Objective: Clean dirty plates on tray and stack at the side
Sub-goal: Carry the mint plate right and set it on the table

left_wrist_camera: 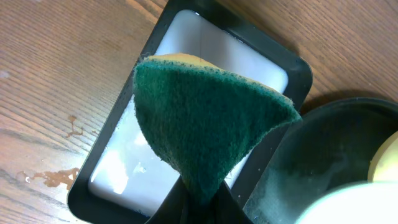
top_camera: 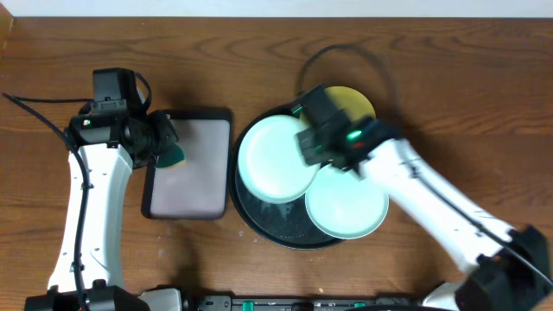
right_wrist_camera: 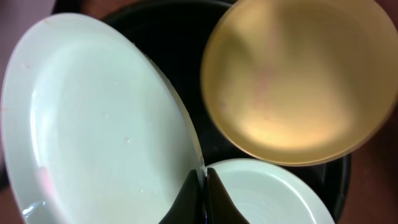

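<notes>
The large round black tray [top_camera: 259,226] sits at the middle of the wooden table and carries two of the three plates. One pale mint-green plate [top_camera: 272,160] is held over its left part and overlaps the left rim. A second mint-green plate [top_camera: 346,207] rests at the lower right, reaching past the rim there. The yellow plate [top_camera: 354,102] is at the tray's upper right, half hidden under the right arm. The right gripper [right_wrist_camera: 204,180] has its fingers pinched together on the rim of the left mint plate [right_wrist_camera: 99,118], with the yellow plate [right_wrist_camera: 298,81] and the other mint plate [right_wrist_camera: 273,193] close beside it; the held plate is clear of the tray floor. Just left of the black tray stands a rectangular grey tray [top_camera: 190,186] with a black rim, its pale floor glossy. Above its left edge the left gripper [left_wrist_camera: 199,202] is clamped on a green-faced yellow sponge [left_wrist_camera: 205,118].
</notes>
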Robot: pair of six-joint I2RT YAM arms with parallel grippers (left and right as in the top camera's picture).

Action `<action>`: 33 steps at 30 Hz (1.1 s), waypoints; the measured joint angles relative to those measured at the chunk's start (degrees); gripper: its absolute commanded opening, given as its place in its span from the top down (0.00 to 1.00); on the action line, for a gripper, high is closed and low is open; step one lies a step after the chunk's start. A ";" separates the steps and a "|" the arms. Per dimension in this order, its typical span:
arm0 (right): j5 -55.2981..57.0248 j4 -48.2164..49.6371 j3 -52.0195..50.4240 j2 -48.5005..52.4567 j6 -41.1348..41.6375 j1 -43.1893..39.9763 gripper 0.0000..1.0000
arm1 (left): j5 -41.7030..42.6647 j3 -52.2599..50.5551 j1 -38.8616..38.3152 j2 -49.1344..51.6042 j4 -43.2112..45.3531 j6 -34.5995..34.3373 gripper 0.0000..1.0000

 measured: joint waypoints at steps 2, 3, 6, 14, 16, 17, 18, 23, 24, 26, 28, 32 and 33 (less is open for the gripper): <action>-4.26 -1.97 0.00 -3.02 0.04 -5.79 0.99 | 0.02 0.00 0.00 0.00 -0.02 0.02 0.93; -5.68 -2.99 0.00 -4.57 0.04 -8.55 0.99 | 0.00 0.00 0.00 0.00 -0.04 0.02 0.92; -8.24 -7.89 0.09 -10.01 -0.20 -18.64 0.99 | 0.00 0.00 0.00 0.00 -0.28 0.02 0.93; -7.85 -14.32 -0.13 -13.53 -3.58 -41.81 0.99 | 0.00 0.00 0.00 0.00 -0.44 0.04 0.93; -7.82 -13.40 -1.60 -13.62 -5.03 -47.15 0.99 | 0.02 0.00 0.00 0.00 -0.42 0.07 0.92; -7.87 -12.92 -2.45 -13.62 -5.55 -48.89 0.99 | 0.00 0.00 0.00 0.00 -0.44 0.07 0.92; -7.85 -11.91 -3.80 -13.60 -6.16 -50.86 0.99 | 0.02 0.00 0.00 0.00 -0.42 0.07 0.93; -8.74 -5.57 -11.72 -13.53 -7.58 -56.28 0.99 | 0.00 0.00 0.00 0.00 -0.42 0.39 0.93; -8.90 -4.24 -13.16 -13.53 -7.61 -56.43 0.99 | 0.02 0.00 0.00 0.00 -0.42 0.46 0.92; -8.92 -1.66 -16.13 -13.51 -7.74 -56.43 0.99 | 0.02 0.00 0.00 0.00 -0.42 0.57 0.93; -8.52 1.20 -19.34 -13.29 -7.61 -56.43 0.99 | 0.00 0.00 0.00 0.00 -0.42 0.83 0.92; -6.62 8.22 -25.81 -12.04 -6.99 -56.43 0.99 | 0.00 0.00 0.00 0.00 -0.35 0.87 0.92; -6.34 9.99 -27.34 -11.74 -6.86 -56.43 0.99 | 0.00 0.00 0.00 0.00 -0.35 0.87 0.92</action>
